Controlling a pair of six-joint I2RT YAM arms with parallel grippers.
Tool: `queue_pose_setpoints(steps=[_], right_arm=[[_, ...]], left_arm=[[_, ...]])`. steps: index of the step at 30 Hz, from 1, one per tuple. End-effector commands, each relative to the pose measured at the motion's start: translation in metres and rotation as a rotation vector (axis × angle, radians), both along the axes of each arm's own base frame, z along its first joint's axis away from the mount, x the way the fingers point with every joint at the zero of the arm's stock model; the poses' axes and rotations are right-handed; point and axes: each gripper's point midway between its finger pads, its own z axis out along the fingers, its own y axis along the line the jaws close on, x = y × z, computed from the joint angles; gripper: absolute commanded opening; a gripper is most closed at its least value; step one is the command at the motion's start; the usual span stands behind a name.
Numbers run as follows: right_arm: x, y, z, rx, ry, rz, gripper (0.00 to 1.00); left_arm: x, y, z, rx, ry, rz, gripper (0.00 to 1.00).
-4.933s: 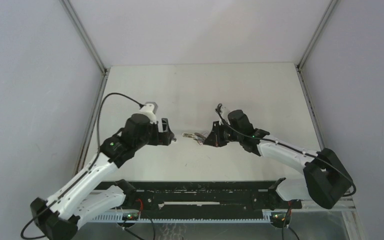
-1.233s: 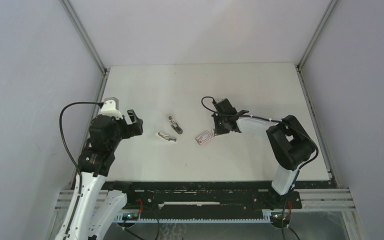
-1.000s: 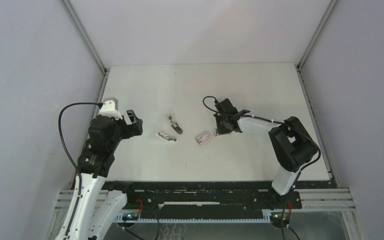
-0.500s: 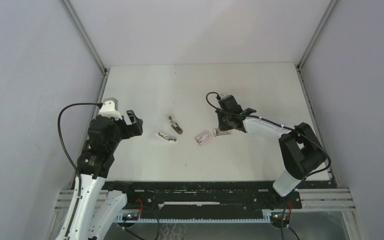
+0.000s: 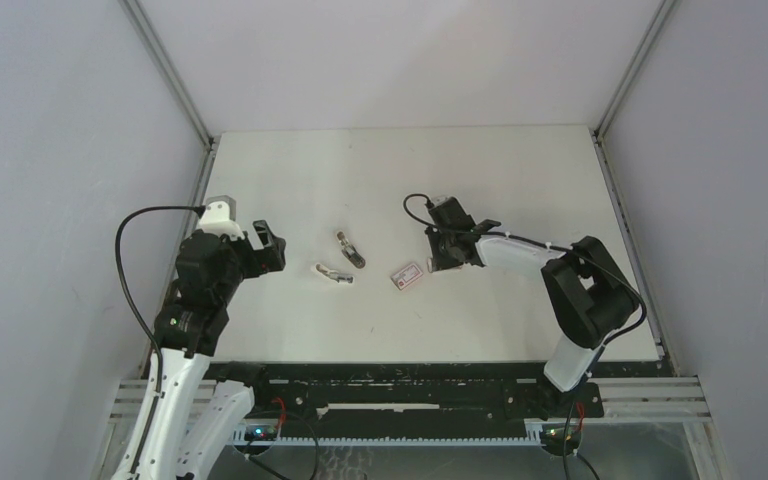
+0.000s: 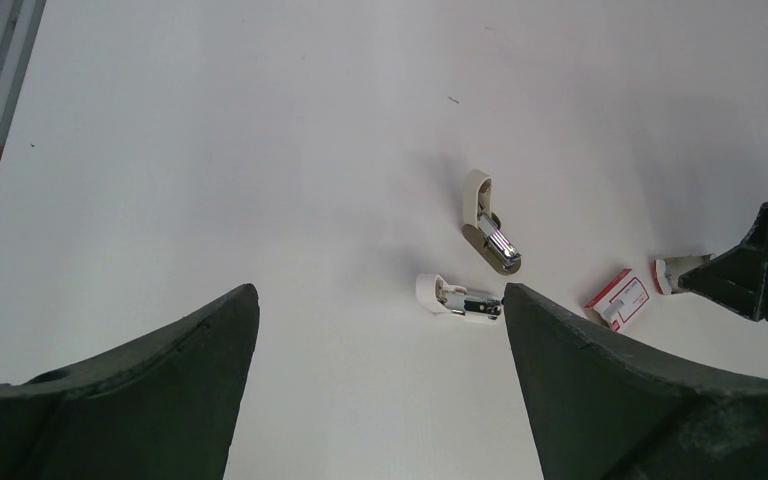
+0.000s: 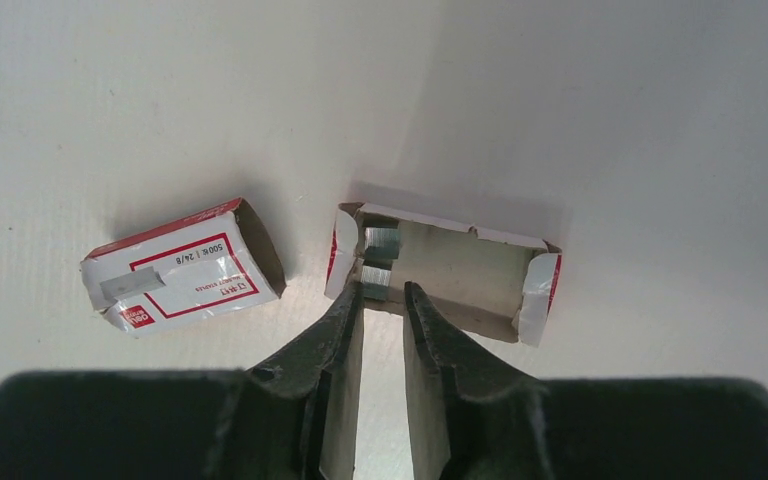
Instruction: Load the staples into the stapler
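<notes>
Staples (image 7: 381, 262) lie uncovered in the tray (image 7: 460, 275) at frame centre, out of its sleeve (image 7: 185, 265) at left, right claw (image 7: 382, 292) slightly parted and empty at the tray edge, left claw (image 6: 380, 292) wide open, stapler (image 6: 490, 225) seemingly unloaded, so most remains.

Staples box sleeve (image 7: 250, 245), white label (image 7: 192, 278): "24/6", probably "500" beside it; remaining print illegible.

Red-and-white staples box (image 7: 182, 268), cream-and-chrome stapler (image 6: 490, 222)
</notes>
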Motion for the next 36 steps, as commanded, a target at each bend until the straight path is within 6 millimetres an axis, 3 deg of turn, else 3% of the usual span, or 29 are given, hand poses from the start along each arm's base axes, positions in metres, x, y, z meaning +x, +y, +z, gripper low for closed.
queue_pose_setpoints(steps=[1, 18, 22, 29, 36], right_arm=[[0.007, 0.012, 0.006, 0.023, -0.035, 0.012, 0.21], [0.009, 0.012, -0.014, -0.029, -0.019, 0.009, 0.23], [0.01, 0.013, -0.013, -0.026, -0.025, 0.003, 0.17], [0.016, 0.013, 0.013, 0.018, -0.072, -0.005, 0.1], [0.017, 0.005, 0.065, 0.096, -0.148, -0.004, 0.1]], left_arm=[[0.005, -0.001, 0.018, -0.005, -0.062, -0.01, 0.95], [0.004, -0.001, 0.018, -0.004, -0.061, -0.011, 0.95], [0.004, -0.001, 0.018, -0.004, -0.061, -0.011, 0.95], [0.004, -0.002, 0.017, -0.007, -0.058, -0.015, 0.95], [0.004, -0.002, 0.017, -0.009, -0.058, -0.016, 0.95]])
